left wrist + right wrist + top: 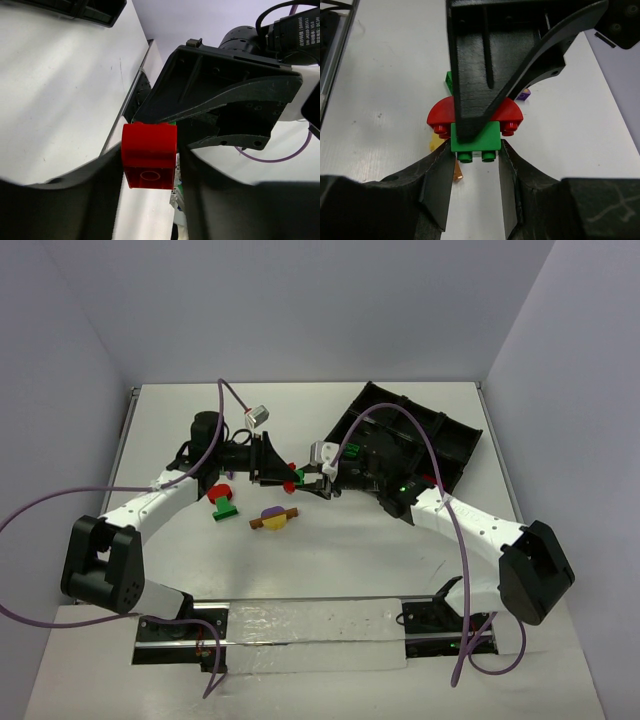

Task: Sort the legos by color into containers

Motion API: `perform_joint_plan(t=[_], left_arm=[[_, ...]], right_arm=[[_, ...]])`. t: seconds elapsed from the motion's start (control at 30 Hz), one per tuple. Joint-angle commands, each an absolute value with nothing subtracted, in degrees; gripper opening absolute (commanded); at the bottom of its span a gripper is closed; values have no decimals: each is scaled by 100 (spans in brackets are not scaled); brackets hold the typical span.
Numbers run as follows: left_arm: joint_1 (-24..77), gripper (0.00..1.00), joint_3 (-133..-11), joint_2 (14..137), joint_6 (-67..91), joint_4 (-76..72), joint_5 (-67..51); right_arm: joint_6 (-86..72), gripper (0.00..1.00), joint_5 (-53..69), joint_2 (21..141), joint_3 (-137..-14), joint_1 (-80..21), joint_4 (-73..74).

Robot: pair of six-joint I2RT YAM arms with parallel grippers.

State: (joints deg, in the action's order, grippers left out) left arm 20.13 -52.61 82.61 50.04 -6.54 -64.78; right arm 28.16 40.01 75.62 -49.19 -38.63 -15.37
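Lego cluster [293, 479] between left hand [150, 170], right hand [475, 150]

White lettering on a black motor housing [296, 29] seemingly reads "DAMIAO"; the smaller print beside it is illegible.

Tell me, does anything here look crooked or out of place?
Yes: the black tray at the far right lies turned at an angle to the edges of the table, not square with them.
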Motion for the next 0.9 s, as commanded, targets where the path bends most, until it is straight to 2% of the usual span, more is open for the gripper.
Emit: perform_joint_plan(t=[0.0, 0.07, 0.2, 0.33, 0.57, 0.87], left_arm=[[2004, 77, -5484, 8139, 4504, -348, -6394], [2004, 87, -5475, 8139, 4509, -380, -6416], [2004, 90, -5430, 8165, 4570, -472, -6444], [2003, 88, -5369, 8137, 4605, -545, -6442], [1985, 77, -5369, 8073, 4545, -474, -6398], [1909, 79, -5341, 7997, 4611, -519, -6381]], right_arm=[[2693, 0, 3871, 7559, -5031, -3885, -1851], [2671, 0, 3832, 7550, -5001, -3885, -1891], [2628, 0, 3804, 7552, -4992, -3885, -1916], [2645, 0, 3787, 7559, -4967, -3885, -1896], [2702, 0, 3715, 7558, -4910, -3876, -1800], [2741, 0, 3700, 7557, -4878, -3877, -1724]])
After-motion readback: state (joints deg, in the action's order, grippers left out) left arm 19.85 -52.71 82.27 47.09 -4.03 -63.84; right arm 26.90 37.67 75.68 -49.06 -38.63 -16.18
